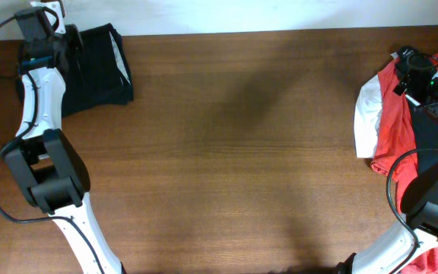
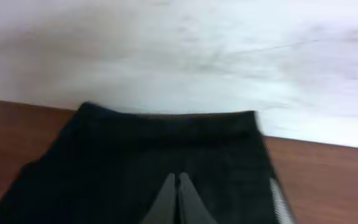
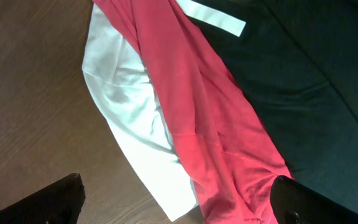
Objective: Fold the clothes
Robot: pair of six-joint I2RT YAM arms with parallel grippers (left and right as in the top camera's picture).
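A folded black garment [image 1: 97, 65] lies at the table's far left corner. My left gripper [image 1: 73, 39] hovers over its back edge; in the left wrist view the fingers [image 2: 179, 180] are shut, with the black cloth [image 2: 135, 162] beneath them, and nothing is held. At the far right lies a pile of clothes: a red garment [image 1: 394, 125] [image 3: 197, 112], a white one [image 1: 366, 114] [image 3: 126, 99] and a dark one [image 3: 303, 81]. My right gripper [image 1: 411, 67] is above the pile, wide open [image 3: 176, 202] and empty.
The brown wooden table [image 1: 242, 152] runs between the two garment groups. A white wall [image 2: 197, 56] rises right behind the table's far edge. Cables trail from both arms near the table's sides.
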